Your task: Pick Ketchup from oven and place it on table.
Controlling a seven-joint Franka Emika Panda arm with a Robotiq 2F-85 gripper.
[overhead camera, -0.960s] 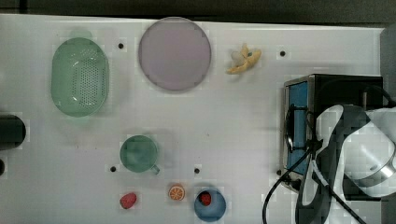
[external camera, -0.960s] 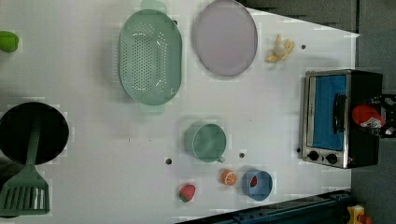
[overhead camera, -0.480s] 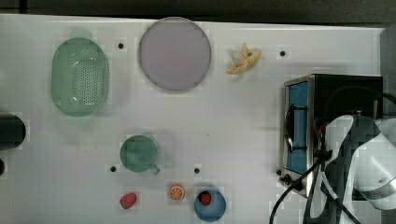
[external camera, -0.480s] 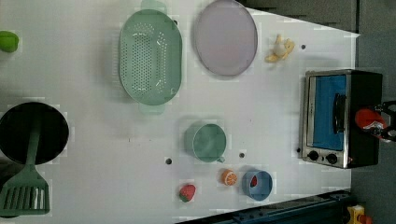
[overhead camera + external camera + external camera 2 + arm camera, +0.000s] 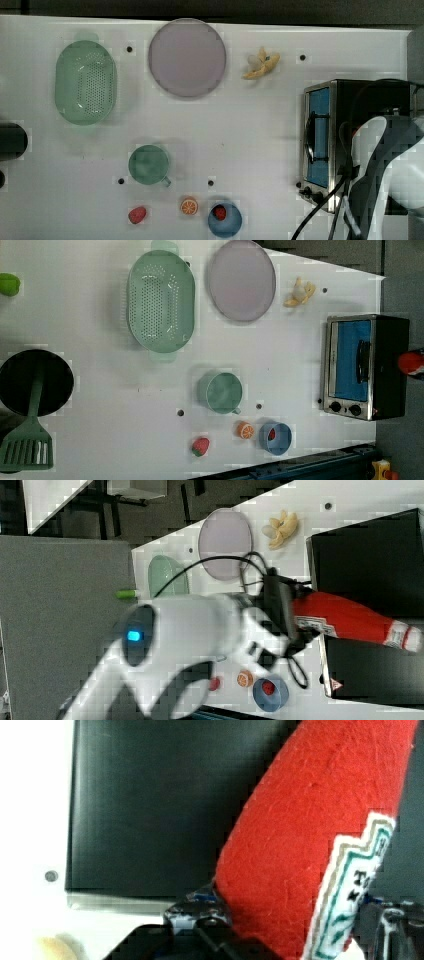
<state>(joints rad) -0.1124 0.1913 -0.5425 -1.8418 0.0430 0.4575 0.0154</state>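
Evenly and brightly lit, with soft faint shadows on the white table (image 5: pixel 250 130), blocky softness throughout, and motion-blurred arm (image 5: pixel 180 635).

Matt black oven (image 5: pixel 367 365) (steel frame, blue glass door), red Ketchup (image 5: pixel 350 617) with faintly textured skin

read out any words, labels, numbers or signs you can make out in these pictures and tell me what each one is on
None reads in full.
Ketchup label: teal-edged, dark lettering, blurred and partly hidden behind the gripper that holds the bottle.
Ketchup label in the right view: marks too small.
Oven: small red triangular sign, unreadable.
Arm: blue light, no text.
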